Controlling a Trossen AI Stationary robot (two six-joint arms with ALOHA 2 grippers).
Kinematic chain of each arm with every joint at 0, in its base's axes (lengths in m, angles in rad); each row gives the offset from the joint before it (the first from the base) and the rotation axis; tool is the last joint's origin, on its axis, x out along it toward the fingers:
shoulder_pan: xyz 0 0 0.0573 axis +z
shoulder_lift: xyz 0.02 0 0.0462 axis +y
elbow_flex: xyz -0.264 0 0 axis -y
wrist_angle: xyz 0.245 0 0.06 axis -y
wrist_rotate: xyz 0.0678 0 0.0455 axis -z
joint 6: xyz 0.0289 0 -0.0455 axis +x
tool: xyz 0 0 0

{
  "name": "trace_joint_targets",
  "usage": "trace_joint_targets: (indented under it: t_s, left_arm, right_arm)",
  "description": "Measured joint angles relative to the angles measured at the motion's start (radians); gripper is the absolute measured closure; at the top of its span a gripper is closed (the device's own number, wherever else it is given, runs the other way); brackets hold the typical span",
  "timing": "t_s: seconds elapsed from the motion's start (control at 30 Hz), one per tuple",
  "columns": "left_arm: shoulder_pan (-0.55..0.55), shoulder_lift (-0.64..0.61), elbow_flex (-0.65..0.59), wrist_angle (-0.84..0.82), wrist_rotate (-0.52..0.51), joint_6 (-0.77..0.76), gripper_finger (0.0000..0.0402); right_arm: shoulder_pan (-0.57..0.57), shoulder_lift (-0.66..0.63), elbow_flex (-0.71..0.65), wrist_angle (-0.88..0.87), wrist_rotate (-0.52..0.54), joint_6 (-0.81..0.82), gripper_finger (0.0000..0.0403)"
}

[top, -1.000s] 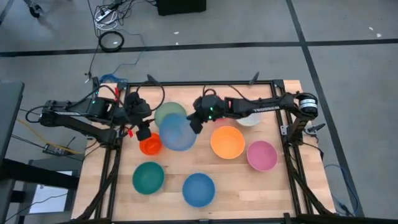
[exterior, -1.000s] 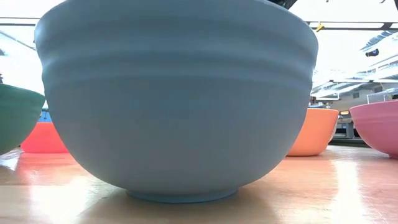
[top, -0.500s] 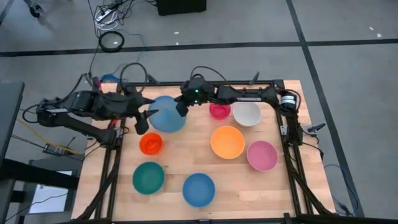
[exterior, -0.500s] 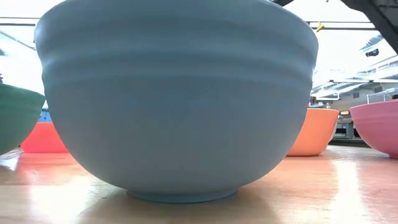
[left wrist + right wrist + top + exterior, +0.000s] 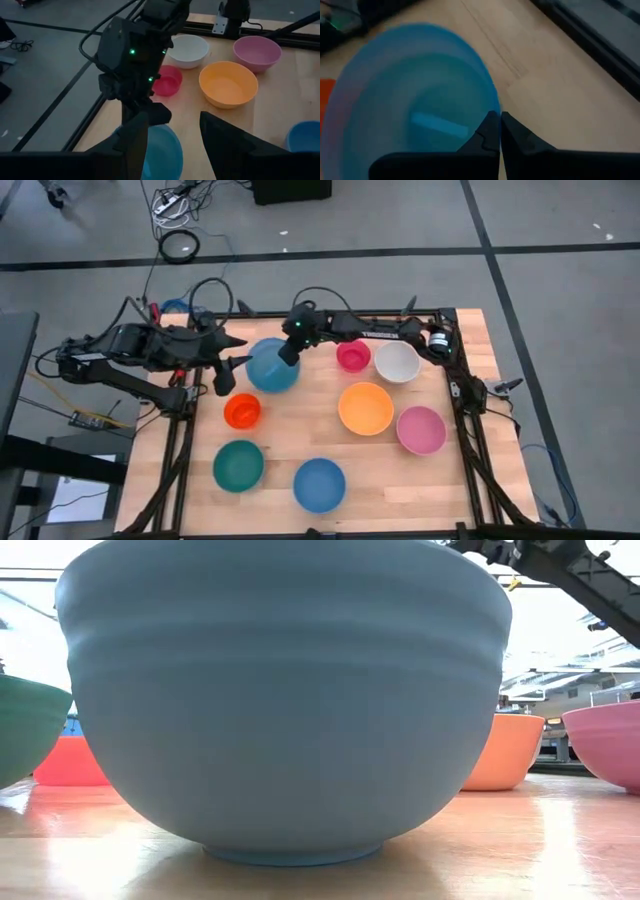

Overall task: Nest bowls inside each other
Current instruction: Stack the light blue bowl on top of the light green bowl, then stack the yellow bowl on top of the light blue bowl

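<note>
A blue bowl sits at the table's far middle, and my right gripper is shut on its rim. It covers the spot where the sage green bowl stood, so that bowl is hidden. My left gripper hangs open just left of the blue bowl, above the red-orange bowl, with nothing between its fingers. On the wood stand the magenta, white, orange, pink, teal and second blue bowls. My right gripper pinches the blue bowl's rim at its far right side, one finger inside the wall and one outside. The fingers slant down from the table's far right. Whether the bowl hangs clear or rests on something beneath, I cannot tell.
A dark metal frame borders the tabletop. The second blue bowl stands close to the low camera and blocks most of that view. Bare wood lies between the red-orange and orange bowls.
My right gripper has carried the blue bowl from the table's middle toward the far edge and down over the sage green bowl, which is now covered. My left gripper has risen a little and stays open.
</note>
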Motion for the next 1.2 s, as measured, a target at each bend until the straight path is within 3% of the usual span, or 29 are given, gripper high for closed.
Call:
trace_joint_targets:
  t_s: [0.33, 0.67, 1.07, 1.2]
  left_arm:
    - [0.000, 0.000, 0.000, 0.000, 0.000, -0.001, 0.0214]
    - [0.000, 0.000, 0.000, -0.001, 0.000, -0.002, 0.0214]
    - [0.000, 0.000, -0.001, -0.001, 0.000, -0.002, 0.0214]
    - [0.000, 0.000, -0.001, -0.007, 0.000, -0.022, 0.0214]
  right_arm:
    - [-0.021, 0.000, 0.002, -0.199, -0.034, -0.001, 0.0403]
    - [-0.007, -0.003, 0.002, -0.244, -0.024, -0.036, 0.0401]
    - [0.004, -0.135, 0.002, -0.291, 0.012, -0.044, 0.0294]
    - [0.017, -0.193, 0.002, -0.476, 0.043, -0.048, 0.0274]
